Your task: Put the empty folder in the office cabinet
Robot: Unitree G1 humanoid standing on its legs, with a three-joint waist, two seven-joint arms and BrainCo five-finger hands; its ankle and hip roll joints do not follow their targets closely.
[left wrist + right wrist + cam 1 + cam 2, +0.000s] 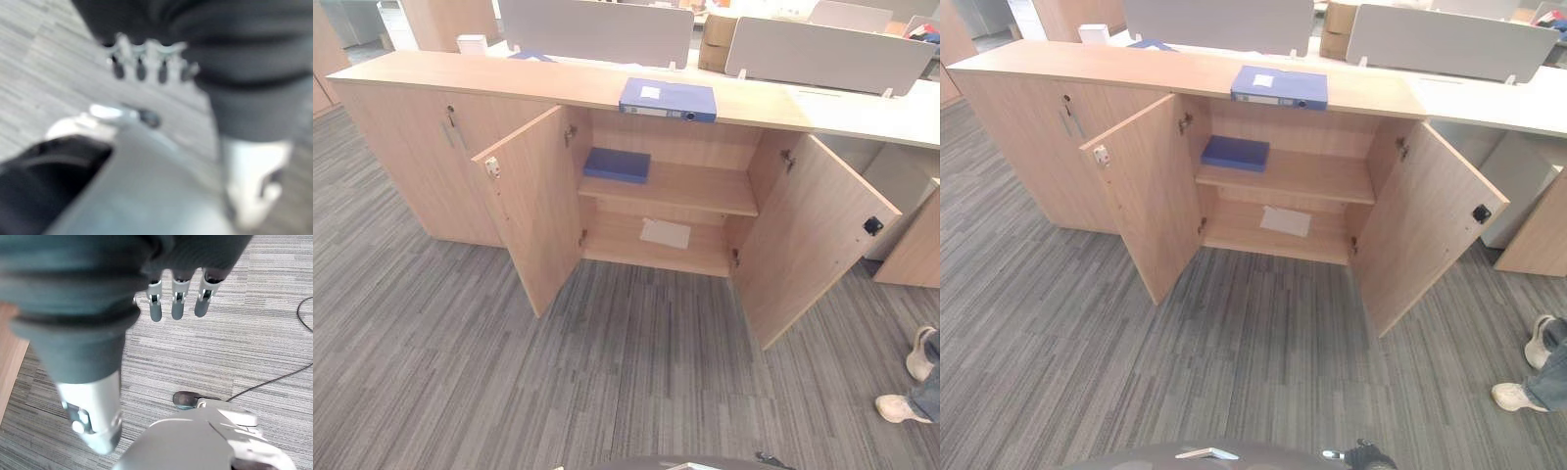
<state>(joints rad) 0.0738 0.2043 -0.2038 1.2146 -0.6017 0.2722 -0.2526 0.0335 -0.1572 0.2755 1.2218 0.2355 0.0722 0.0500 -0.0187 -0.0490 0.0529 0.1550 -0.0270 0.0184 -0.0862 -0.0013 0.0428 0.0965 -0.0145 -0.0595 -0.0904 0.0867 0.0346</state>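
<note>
While doors gape, folder [667,98] atop cabinet [431,147]

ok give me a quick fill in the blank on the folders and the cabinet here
1. The blue folder with a white label lies on ____ of the cabinet.
2. A second blue folder lies on the ____ shelf inside.
3. Both middle cabinet doors stand ____.
4. The right hand hangs with straight fingers, holding ____.

Missing words: top; upper; open; nothing
</note>
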